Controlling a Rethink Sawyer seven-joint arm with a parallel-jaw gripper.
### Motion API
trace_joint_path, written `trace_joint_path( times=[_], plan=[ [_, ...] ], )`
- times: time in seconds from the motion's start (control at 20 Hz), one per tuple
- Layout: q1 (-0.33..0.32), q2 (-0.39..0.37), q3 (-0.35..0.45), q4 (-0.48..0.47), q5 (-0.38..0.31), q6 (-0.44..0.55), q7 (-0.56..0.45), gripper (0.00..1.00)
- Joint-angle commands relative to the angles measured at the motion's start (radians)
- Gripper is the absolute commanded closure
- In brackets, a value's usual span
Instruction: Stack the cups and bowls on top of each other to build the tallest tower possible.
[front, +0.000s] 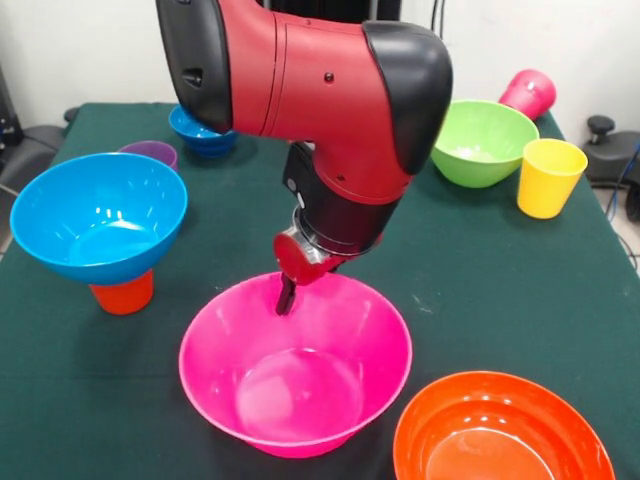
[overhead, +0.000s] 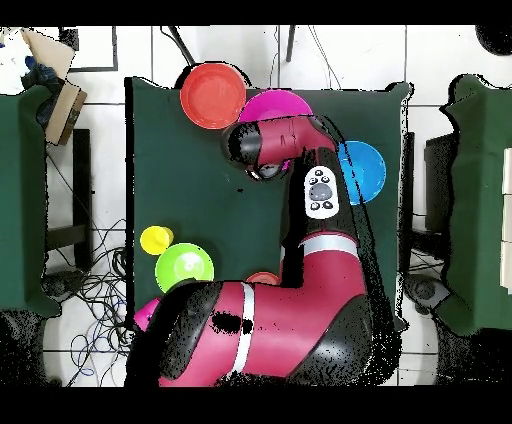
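Note:
The very large pink bowl stands upright near the table's front. My gripper hangs at its far rim, its dark tip dipping just inside the wall. To the left, a medium blue bowl rests on an upright orange cup. The large orange bowl sits at the front right. In the overhead view the arm hides the gripper.
A purple cup and a small blue bowl stand at the back left. At the back right are a lime green bowl, a yellow cup and a magenta cup on its side.

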Motion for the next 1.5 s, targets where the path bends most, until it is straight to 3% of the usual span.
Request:
trace_joint_path(
  times=[0.05, 0.1, 0.15, 0.65, 1.0, 1.2, 1.5],
  plan=[
    [0.032, 0.075, 0.014, 0.022, -0.069, -0.018, 0.008, 0.00],
    [0.034, 0.076, 0.011, 0.019, -0.067, -0.014, 0.010, 0.00],
    [0.035, 0.077, 0.009, 0.017, -0.065, -0.009, 0.012, 1.00],
    [0.042, 0.080, -0.008, 0.013, -0.054, -0.010, 0.015, 1.00],
    [0.041, 0.070, -0.011, 0.028, -0.048, -0.064, 0.029, 1.00],
    [0.027, 0.036, -0.007, 0.059, -0.013, -0.091, 0.068, 1.00],
    [0.003, -0.041, 0.002, 0.072, 0.039, -0.018, 0.038, 1.00]
  ],
)
